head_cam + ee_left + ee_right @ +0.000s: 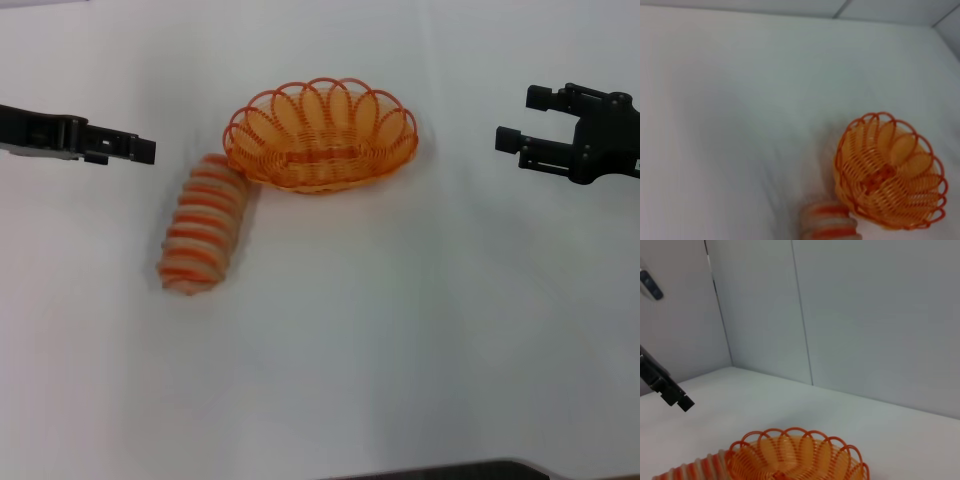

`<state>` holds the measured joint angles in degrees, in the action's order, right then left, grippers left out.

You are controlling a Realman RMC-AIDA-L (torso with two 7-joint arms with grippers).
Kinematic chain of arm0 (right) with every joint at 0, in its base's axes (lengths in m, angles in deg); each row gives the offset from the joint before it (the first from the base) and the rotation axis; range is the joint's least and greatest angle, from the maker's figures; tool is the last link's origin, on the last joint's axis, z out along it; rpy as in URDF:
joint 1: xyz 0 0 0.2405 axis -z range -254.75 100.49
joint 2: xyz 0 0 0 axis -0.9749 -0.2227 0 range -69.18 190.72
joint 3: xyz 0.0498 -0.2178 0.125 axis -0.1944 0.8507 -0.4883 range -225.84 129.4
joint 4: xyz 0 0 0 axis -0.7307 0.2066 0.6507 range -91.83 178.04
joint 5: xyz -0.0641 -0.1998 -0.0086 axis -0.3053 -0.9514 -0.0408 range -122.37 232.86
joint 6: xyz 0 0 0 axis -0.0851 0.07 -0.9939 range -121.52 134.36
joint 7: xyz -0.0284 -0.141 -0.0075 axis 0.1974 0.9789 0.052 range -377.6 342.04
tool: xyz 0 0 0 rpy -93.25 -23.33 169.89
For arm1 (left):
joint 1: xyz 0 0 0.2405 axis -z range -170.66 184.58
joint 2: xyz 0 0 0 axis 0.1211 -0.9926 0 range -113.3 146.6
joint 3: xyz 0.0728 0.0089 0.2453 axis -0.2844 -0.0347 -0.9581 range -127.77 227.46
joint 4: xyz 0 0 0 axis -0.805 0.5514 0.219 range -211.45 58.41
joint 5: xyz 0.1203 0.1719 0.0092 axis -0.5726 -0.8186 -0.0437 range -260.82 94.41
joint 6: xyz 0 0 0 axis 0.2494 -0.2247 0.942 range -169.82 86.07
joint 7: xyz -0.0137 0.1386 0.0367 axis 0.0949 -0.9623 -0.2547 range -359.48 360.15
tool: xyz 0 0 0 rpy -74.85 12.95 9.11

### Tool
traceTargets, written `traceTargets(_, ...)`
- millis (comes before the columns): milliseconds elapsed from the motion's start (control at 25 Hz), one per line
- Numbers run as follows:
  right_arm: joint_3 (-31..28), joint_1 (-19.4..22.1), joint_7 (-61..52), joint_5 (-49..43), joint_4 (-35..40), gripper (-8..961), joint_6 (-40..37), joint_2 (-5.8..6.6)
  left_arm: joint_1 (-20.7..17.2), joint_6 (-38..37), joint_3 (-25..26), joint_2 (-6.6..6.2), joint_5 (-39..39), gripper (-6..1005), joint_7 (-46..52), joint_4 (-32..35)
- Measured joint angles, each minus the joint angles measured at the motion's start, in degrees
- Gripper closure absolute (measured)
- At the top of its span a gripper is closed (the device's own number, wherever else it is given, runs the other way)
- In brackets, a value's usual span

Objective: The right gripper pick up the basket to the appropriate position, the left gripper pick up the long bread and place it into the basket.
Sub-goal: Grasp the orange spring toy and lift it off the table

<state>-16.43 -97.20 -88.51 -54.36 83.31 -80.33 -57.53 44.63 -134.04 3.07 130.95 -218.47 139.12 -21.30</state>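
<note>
Head view: long bread point(203, 237) beside basket point(321, 135) (touching), unobstructed.

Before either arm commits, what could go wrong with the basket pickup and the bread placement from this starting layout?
1. The long bread lies right against the basket at its upper end, so the right gripper, open at the basket's far side, may nudge the bread when it moves the basket.
2. The basket's looped wire rim gives thin purchase, so a grasp could slip.
3. The left gripper sits close to both, leaving little room beside the basket.
</note>
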Motion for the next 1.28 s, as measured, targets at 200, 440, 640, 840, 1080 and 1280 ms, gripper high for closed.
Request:
traceTargets(200, 0.1, -0.3, 0.4, -1.6, 0.3, 164, 0.4, -0.42, 1.4, -1.4, -2.5, 2.36, -5.4, 188, 2.0, 4.4)
traceTargets(440, 0.4, -0.3, 1.5, -2.0, 0.4, 163, 0.8, -0.85, 2.2, -1.1, -6.2, 7.90, -14.2, 158, 4.0, 11.2)
traceTargets(640, 1.4, -0.3, 2.8, -2.0, 0.2, 163, 0.8, -0.87, 3.0, -1.1, -11.0, 9.46, -17.5, 143, 8.3, 12.3)
traceTargets(840, 2.8, -0.2, 5.4, -2.6, -0.3, 163, 0.9, -1.03, 2.6, -0.4, -13.9, 9.64, -17.4, 142, 10.7, 12.3)
traceTargets(1080, 2.9, 0.2, 6.8, -2.7, -0.8, 163, 0.4, -1.05, 2.1, 0.0, -15.9, 9.82, -17.2, 142, 11.0, 12.0)
traceTargets(1280, 3.1, 0.3, 6.9, -2.7, -0.9, 163, 0.4, -1.05, 1.9, 0.2, -19.8, 9.99, -17.1, 141, 11.4, 11.7)
